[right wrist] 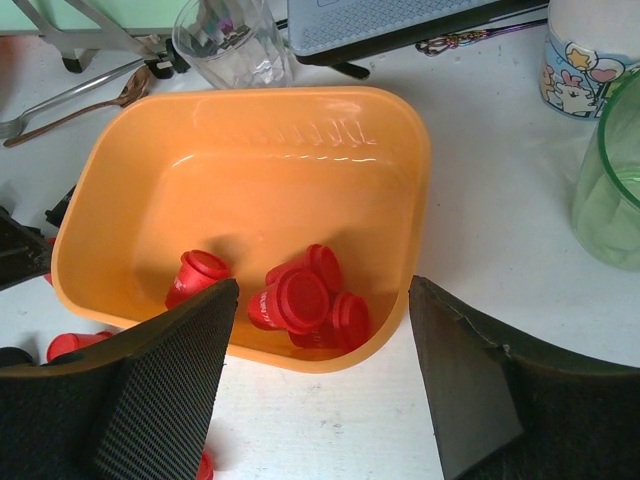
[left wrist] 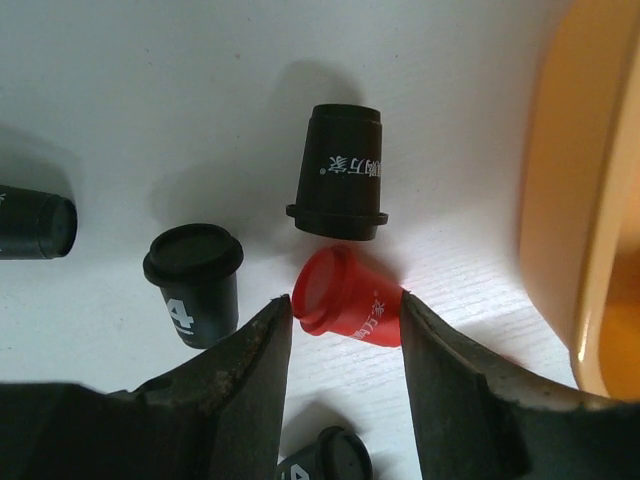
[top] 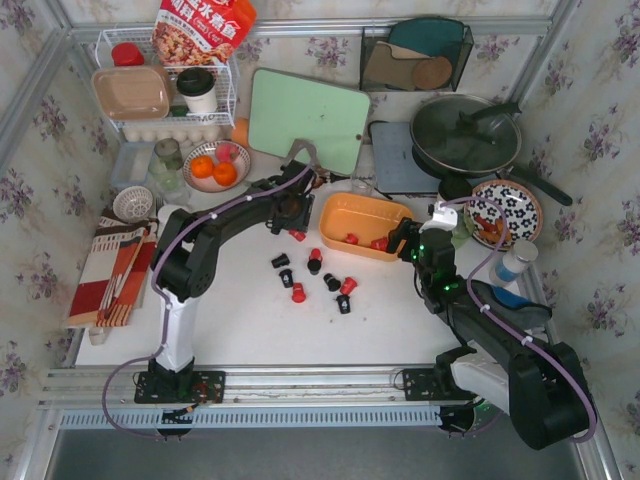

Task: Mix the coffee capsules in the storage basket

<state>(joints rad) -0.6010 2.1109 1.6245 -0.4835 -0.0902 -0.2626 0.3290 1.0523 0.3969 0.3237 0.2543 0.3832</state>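
Note:
The orange storage basket [top: 332, 203] sits right of the table's centre. Several red coffee capsules [right wrist: 300, 300] lie in its near right corner. Red and black coffee capsules [top: 332, 282] are scattered on the white table in front of it. My left gripper [left wrist: 344, 302] is low over the table just left of the basket [left wrist: 580, 200], open. A red capsule [left wrist: 352, 305] lies on its side between the fingertips and touches the right one. Black capsules [left wrist: 338, 170] stand just beyond. My right gripper [right wrist: 323, 290] hangs open over the basket's near rim [right wrist: 420, 200] and holds nothing.
A clear glass [right wrist: 235, 40] and a spoon [right wrist: 70, 95] lie just behind the basket. A green glass [right wrist: 610, 190] and a mug [right wrist: 590, 50] stand to its right. Further back are a green cutting board [top: 305, 120], a frying pan [top: 465, 135] and a plate of oranges [top: 215, 168].

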